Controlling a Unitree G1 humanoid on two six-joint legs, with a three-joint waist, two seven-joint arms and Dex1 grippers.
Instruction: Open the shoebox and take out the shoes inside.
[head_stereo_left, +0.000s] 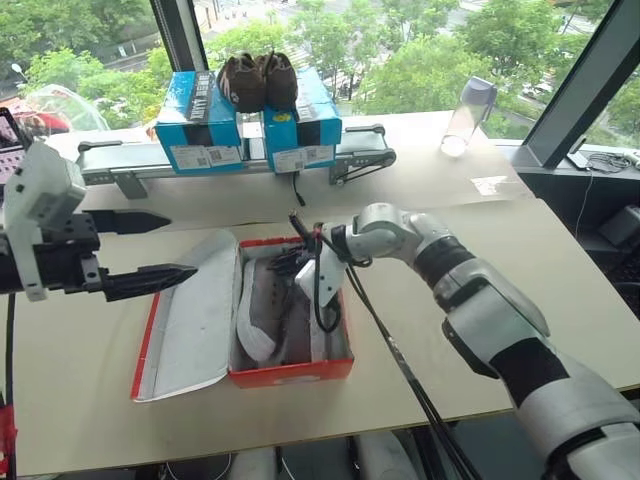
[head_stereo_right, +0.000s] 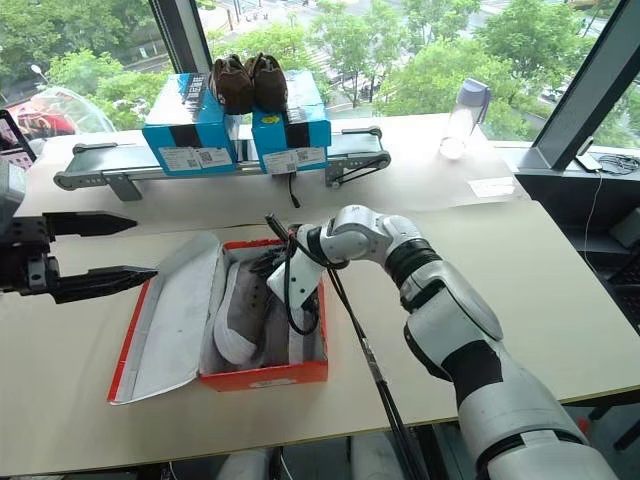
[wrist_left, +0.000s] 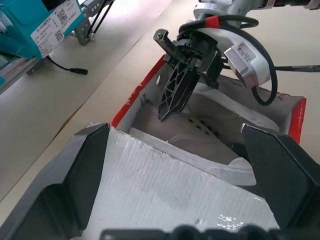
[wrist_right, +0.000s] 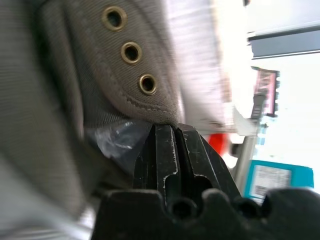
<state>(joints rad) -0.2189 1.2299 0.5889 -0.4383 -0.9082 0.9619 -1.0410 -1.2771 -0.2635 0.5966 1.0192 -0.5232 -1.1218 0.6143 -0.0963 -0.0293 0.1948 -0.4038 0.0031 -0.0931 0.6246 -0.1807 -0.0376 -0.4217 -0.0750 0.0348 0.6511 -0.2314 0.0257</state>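
Shoebox open on the worktop, right gripper down among the shoes

Head views: the shoebox (head_stereo_left: 290, 372) lies on the worktop (head_stereo_left: 560, 290), lid folded out flat toward the robot's left, shoes (head_stereo_right: 240, 310) inside. The left gripper (head_stereo_left: 160, 248) hovers beside the lid, fingers spread. The right gripper (head_stereo_left: 300, 262) reaches into the box's far end.
Left wrist view: the right gripper's fingers (wrist_left: 172, 92) are pressed together, tip at a grey shoe's upper.
Right wrist view: the closed fingers (wrist_right: 167, 150) sit against the eyelet flap (wrist_right: 135, 75); whether they pinch fabric I cannot tell.

Beige table (head_stereo_left: 560, 300), open red shoebox (head_stereo_left: 290, 372), blue boxes (head_stereo_left: 200, 130), bottle (head_stereo_left: 468, 115)
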